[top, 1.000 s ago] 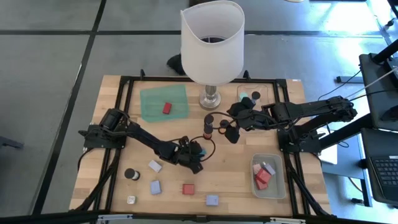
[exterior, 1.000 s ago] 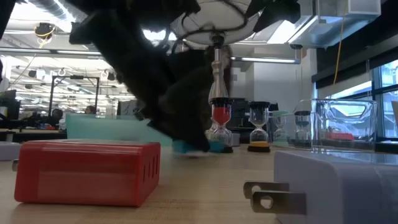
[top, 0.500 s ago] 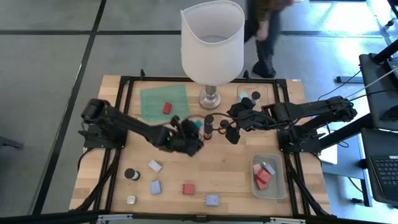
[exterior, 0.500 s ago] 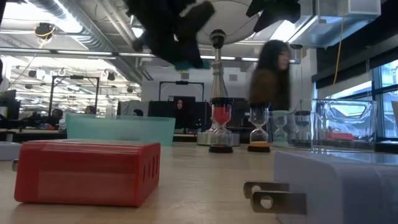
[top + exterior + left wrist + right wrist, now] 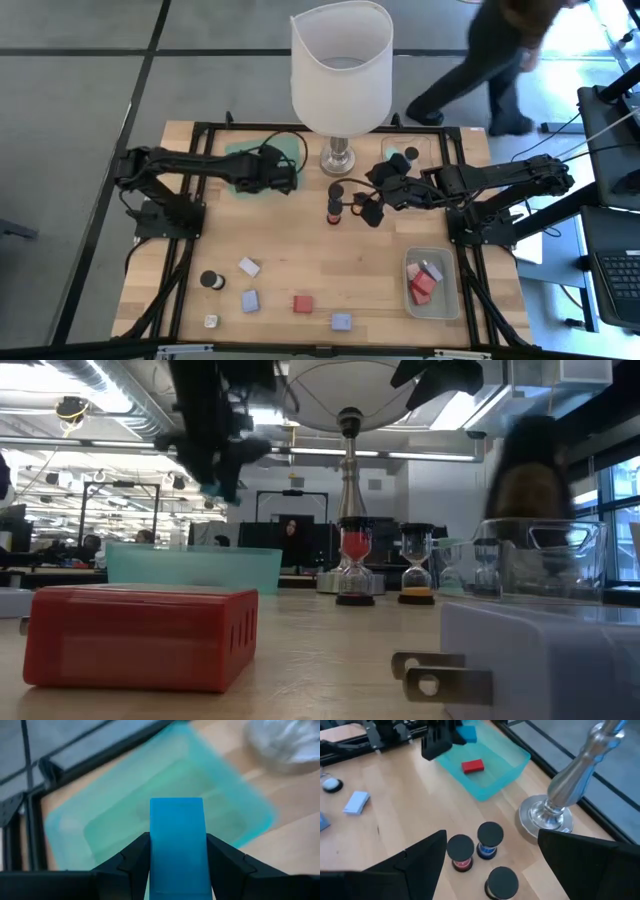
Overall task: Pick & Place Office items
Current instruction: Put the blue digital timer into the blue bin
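Above green tray (image 5: 90, 820) | left end effector (image 5: 176, 851) clamps blue block (image 5: 177, 845)

- Two matte black jointed arms, built of slim tubular links with bulkier rounded joint housings
- Left arm (image 5: 180, 165) trails a thin black cable looping near its wrist
- Right arm (image 5: 500, 180) carries similar dark cabling along its links
- Left gripper (image 5: 175, 857) has two black, angular, wedge-shaped fingers
- Right gripper (image 5: 490, 857) fingers are broad and dark
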`<state>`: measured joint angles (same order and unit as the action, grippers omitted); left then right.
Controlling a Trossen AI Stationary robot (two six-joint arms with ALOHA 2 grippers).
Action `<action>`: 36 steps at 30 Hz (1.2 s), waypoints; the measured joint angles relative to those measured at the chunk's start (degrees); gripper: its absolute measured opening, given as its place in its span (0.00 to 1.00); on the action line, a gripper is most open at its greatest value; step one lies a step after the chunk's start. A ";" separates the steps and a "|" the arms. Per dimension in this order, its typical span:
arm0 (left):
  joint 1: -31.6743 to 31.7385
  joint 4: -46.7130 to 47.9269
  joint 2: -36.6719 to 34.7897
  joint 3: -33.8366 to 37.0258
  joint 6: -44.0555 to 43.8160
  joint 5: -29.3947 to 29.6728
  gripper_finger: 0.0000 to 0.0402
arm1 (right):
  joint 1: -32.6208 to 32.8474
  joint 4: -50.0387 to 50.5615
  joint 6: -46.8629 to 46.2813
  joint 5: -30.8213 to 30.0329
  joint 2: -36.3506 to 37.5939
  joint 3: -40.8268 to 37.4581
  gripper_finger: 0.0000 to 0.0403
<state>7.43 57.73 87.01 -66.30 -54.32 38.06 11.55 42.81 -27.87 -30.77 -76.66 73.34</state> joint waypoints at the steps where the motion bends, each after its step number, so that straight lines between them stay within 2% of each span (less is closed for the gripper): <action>1: 1.50 -0.73 0.14 1.15 0.54 -1.36 0.39 | 0.00 0.00 -0.02 -0.28 0.00 0.00 0.79; 6: 7.82 -6.91 0.34 6.54 3.52 -8.25 0.39 | -0.09 -0.39 -0.03 -1.33 0.00 0.00 0.79; 10: 11.97 -10.35 0.34 10.34 6.83 -10.46 0.39 | -0.35 -0.58 -0.16 -4.05 0.00 0.00 0.79; 17: 17.42 -14.74 0.34 16.91 8.60 -14.86 0.39 | -1.55 -0.66 -2.75 -4.85 0.00 0.00 0.79; 24: 19.56 -20.88 0.32 21.41 10.80 -17.36 0.40 | -3.05 -0.68 -3.20 -4.85 0.00 0.00 0.79; 29: 20.03 -20.84 0.32 21.92 12.67 -17.44 0.40 | -3.75 -0.78 -3.20 -4.83 0.00 0.00 0.79; 36: 20.08 -20.72 0.21 21.92 12.26 -17.24 0.48 | -5.11 -0.79 -3.20 -4.83 0.00 0.00 0.79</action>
<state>27.51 37.01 87.22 -44.38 -42.06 20.82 6.44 42.02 -31.07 -35.59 -76.66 73.34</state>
